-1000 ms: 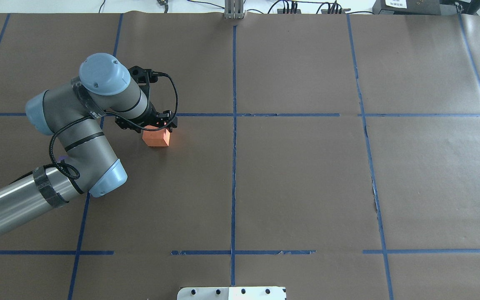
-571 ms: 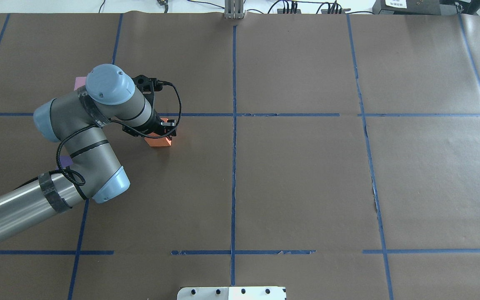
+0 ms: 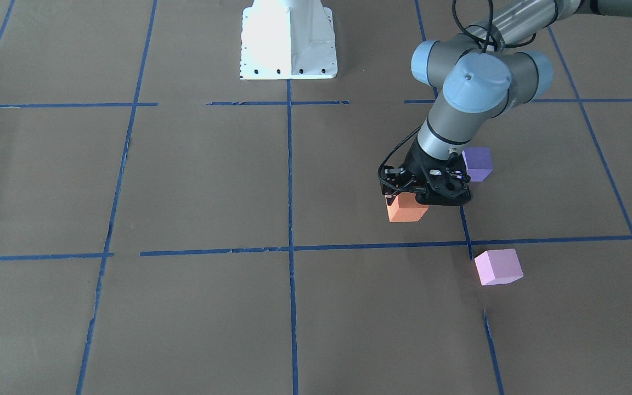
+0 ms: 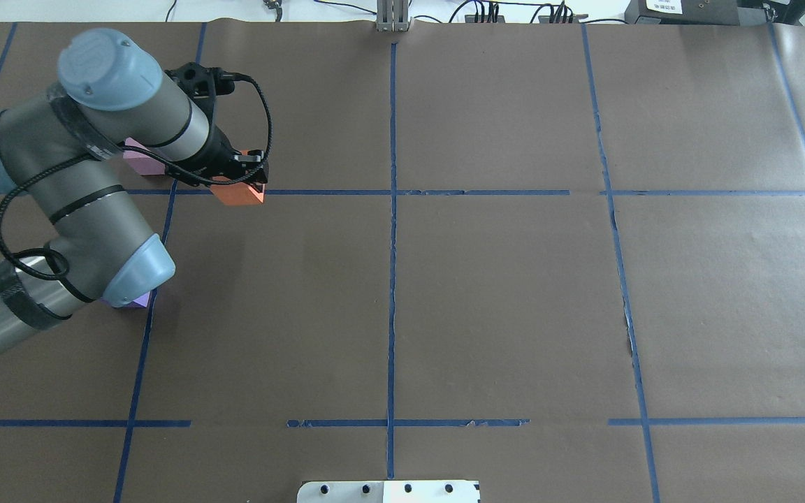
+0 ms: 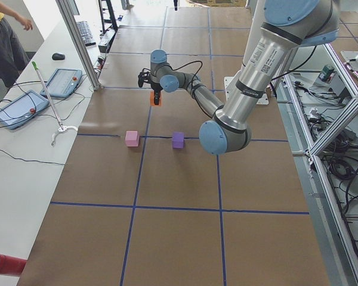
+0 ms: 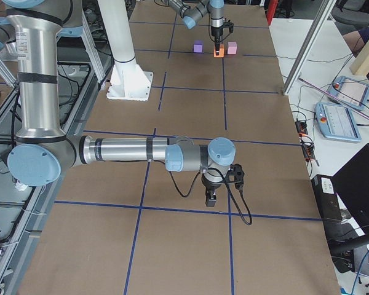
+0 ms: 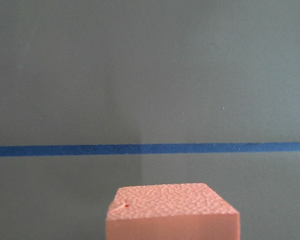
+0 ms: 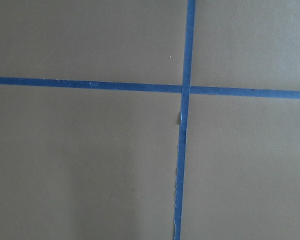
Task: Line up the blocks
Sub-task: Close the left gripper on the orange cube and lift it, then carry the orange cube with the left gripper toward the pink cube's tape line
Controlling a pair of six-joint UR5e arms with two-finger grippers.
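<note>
My left gripper (image 4: pixel 240 183) is shut on the orange block (image 4: pixel 238 195) and holds it a little above the table, over a blue tape line. The gripper (image 3: pixel 404 195) and the orange block (image 3: pixel 405 210) also show in the front view. In the left wrist view the orange block (image 7: pixel 172 212) fills the bottom edge. The violet-purple block (image 3: pixel 478 163) sits behind the gripper, and the pale pink block (image 3: pixel 498 266) sits in front of it, to the right. From overhead the arm hides most of the pink block (image 4: pixel 138 158) and the purple block (image 4: pixel 131 302). My right gripper (image 6: pixel 211 198) hovers far away over a tape cross; I cannot tell whether it is open or shut.
Blue tape lines (image 4: pixel 393 230) divide the brown paper-covered table into squares. The white robot base (image 3: pixel 288 41) stands at the table's near edge. A person (image 5: pixel 6 36) and teach pendants (image 5: pixel 21 107) are at a side bench beyond the far edge.
My left gripper has lifted the orange block. The arm has risen.
</note>
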